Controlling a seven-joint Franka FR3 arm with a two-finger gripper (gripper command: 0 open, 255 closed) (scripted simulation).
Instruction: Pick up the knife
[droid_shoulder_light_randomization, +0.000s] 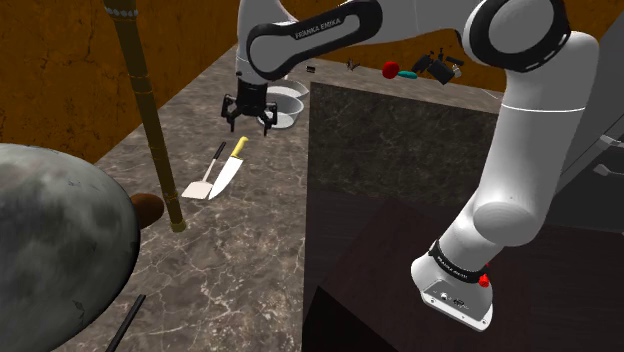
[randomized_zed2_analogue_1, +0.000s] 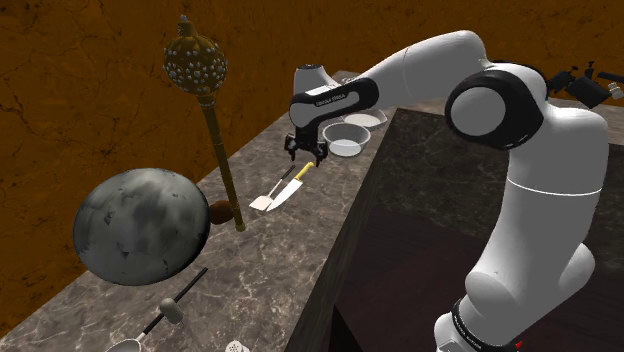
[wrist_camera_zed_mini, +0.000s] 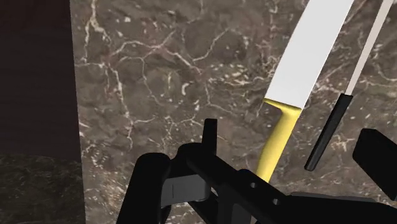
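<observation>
A knife (droid_shoulder_light_randomization: 229, 171) with a white blade and a yellow handle (wrist_camera_zed_mini: 277, 141) lies flat on the dark marble counter (droid_shoulder_light_randomization: 240, 250). Its handle points toward the bowls. Beside it lies a spatula (droid_shoulder_light_randomization: 204, 181) with a thin black handle (wrist_camera_zed_mini: 327, 132). My black gripper (droid_shoulder_light_randomization: 250, 122) hangs just above the handle end of the knife, fingers pointing down. In the wrist view the gripper (wrist_camera_zed_mini: 262, 170) is open, and the yellow handle runs between the two fingers (wrist_camera_zed_mini: 150, 186) without touching them. The second exterior view shows the gripper (randomized_zed2_analogue_1: 305, 150) over the knife (randomized_zed2_analogue_1: 291, 186).
Two pale bowls (droid_shoulder_light_randomization: 284, 104) sit just behind the gripper. A tall brass pole (droid_shoulder_light_randomization: 152, 120) with a studded head (randomized_zed2_analogue_1: 195, 63) stands by the spatula, next to a big grey sphere (droid_shoulder_light_randomization: 55, 250). The dark stand block (droid_shoulder_light_randomization: 400, 130) borders the counter.
</observation>
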